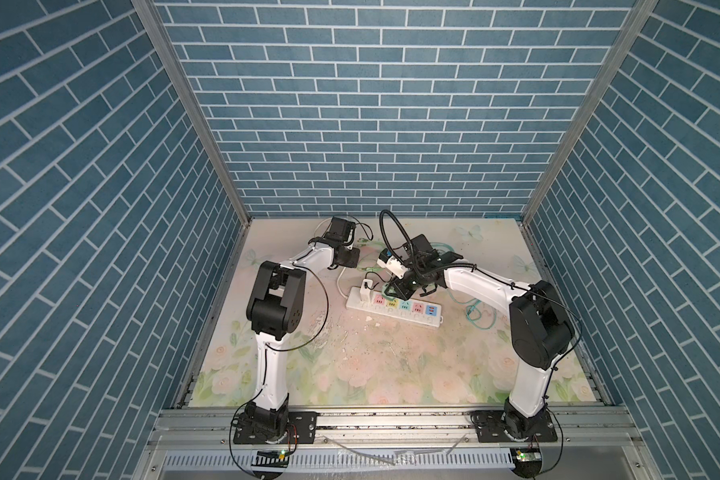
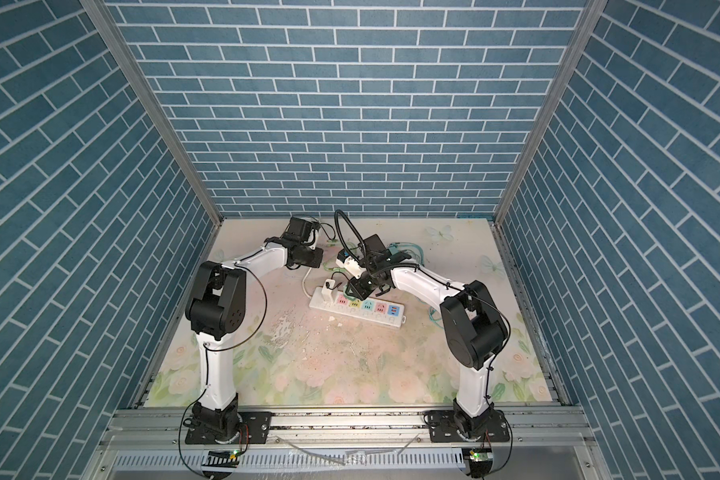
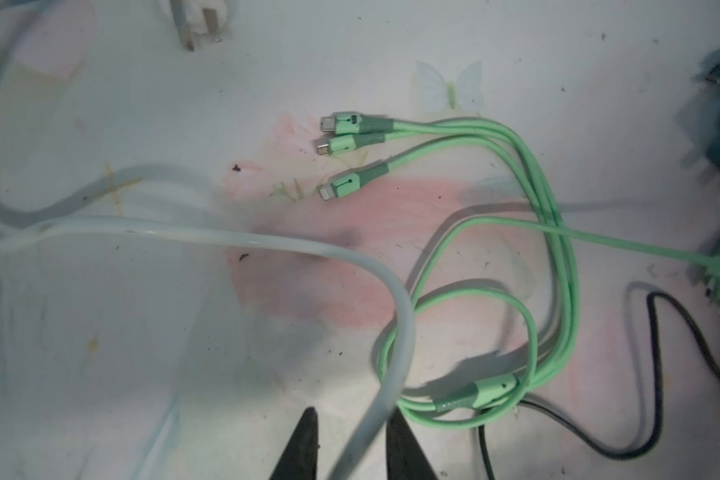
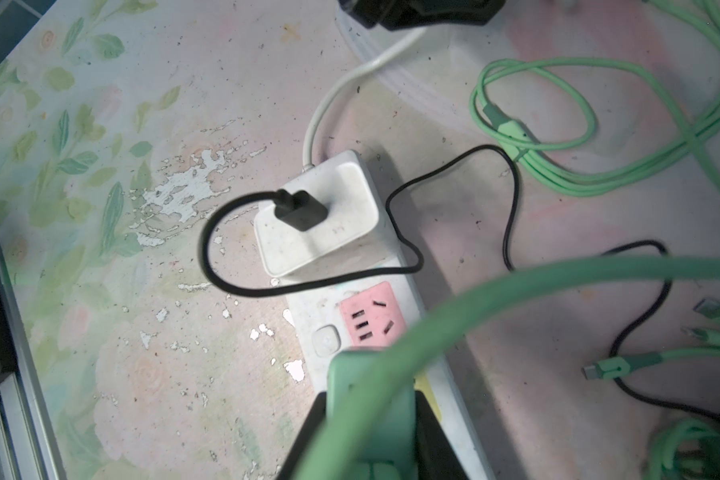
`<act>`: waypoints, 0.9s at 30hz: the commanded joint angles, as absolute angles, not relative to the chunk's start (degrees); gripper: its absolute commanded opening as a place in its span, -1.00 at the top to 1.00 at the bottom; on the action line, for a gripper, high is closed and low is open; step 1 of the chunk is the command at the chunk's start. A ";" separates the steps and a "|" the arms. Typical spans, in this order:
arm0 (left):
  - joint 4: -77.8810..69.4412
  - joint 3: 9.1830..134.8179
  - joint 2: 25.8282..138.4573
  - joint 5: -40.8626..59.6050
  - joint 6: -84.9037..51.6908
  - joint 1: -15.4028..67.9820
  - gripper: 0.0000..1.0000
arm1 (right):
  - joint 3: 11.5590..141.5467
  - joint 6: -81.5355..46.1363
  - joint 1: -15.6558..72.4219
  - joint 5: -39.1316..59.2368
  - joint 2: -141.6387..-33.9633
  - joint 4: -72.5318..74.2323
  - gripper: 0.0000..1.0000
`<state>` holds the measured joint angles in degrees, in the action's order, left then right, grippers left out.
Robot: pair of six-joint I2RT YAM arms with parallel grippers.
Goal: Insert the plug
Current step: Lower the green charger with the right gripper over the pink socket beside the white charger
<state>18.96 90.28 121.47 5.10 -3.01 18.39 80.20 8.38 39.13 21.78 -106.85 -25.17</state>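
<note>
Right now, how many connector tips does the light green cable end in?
3, loose on the mat: tip by the butterfly print, middle tip beside it, third tip slightly apart.

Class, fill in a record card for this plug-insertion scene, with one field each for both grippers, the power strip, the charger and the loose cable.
Left gripper: opening around the white cord
Right gripper: shut on the green plug, over the strip next to the pink socket; cannot tell if it is seated
Power strip: lying flat, pink socket free
White charger: in the strip's end socket, black lead attached
Three-headed green cable: lying loose
</note>
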 commanded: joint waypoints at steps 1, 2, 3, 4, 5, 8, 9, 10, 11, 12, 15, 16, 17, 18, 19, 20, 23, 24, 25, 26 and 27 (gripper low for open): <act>19.97 88.58 118.70 3.29 -5.90 18.62 0.08 | 81.95 13.11 39.68 20.76 -106.36 -22.07 1.00; 19.66 87.82 118.22 3.17 -6.35 18.55 0.02 | 81.72 13.38 39.82 20.67 -106.29 -21.77 1.00; 19.35 87.03 117.75 3.03 -6.64 18.52 -0.09 | 81.56 13.92 39.95 20.82 -106.34 -21.55 1.00; 19.10 86.34 117.31 2.52 -7.02 18.54 -0.12 | 81.28 14.33 39.93 20.83 -106.44 -21.16 1.00; 18.92 85.99 117.00 2.55 -7.10 18.54 -0.12 | 80.92 14.52 39.92 21.09 -106.46 -20.49 1.00; 18.80 85.51 116.17 2.72 -7.03 18.30 -0.17 | 80.59 15.48 39.93 22.39 -106.59 -19.12 1.00; 19.06 85.57 115.96 2.98 -7.05 18.28 -0.23 | 80.73 15.75 39.91 22.70 -106.82 -18.88 1.00; 19.39 85.76 115.70 3.42 -7.03 18.03 -0.27 | 80.77 15.96 39.90 23.29 -107.11 -18.55 1.00; 19.48 85.78 115.51 4.04 -7.14 17.72 -0.28 | 80.77 16.10 39.92 23.58 -107.49 -18.38 1.00; 19.11 85.44 114.97 4.42 -7.41 17.30 -0.29 | 80.96 16.33 40.01 24.16 -107.99 -18.54 1.00; 17.28 83.63 113.10 5.04 -8.22 16.25 -0.30 | 80.11 16.48 40.15 25.53 -108.29 -17.78 1.00; 16.83 83.11 112.50 5.18 -8.69 15.88 -0.31 | 79.56 16.60 40.23 25.70 -108.13 -17.38 1.00; 16.47 82.73 112.04 5.21 -8.99 15.61 -0.33 | 79.14 16.61 40.26 25.83 -108.03 -17.04 1.00; 16.22 82.38 111.68 5.77 -9.14 15.39 -0.34 | 78.74 16.63 40.24 25.91 -107.93 -16.81 1.00; 16.22 82.22 111.37 6.04 -9.23 15.18 -0.36 | 78.66 16.69 40.26 26.01 -107.93 -16.74 1.00; 16.41 82.18 111.20 5.97 -9.26 15.19 -0.37 | 78.66 16.70 40.25 26.00 -108.08 -16.71 1.00; 16.29 81.61 110.49 6.40 -9.30 15.21 -0.37 | 78.14 16.94 40.36 26.76 -108.28 -16.56 1.00; 15.89 81.20 110.10 6.31 -9.43 15.21 -0.38 | 77.51 16.96 40.43 26.87 -108.13 -15.93 1.00; 15.49 80.67 109.59 6.32 -9.49 15.16 -0.38 | 76.73 16.90 40.49 26.83 -107.94 -15.14 1.00; 15.14 80.35 109.20 6.18 -9.65 15.20 -0.39 | 76.13 16.96 40.62 26.68 -107.80 -14.54 1.00; 14.87 79.99 108.70 6.05 -9.83 15.21 -0.39 | 75.60 16.86 40.63 26.28 -107.65 -14.20 1.00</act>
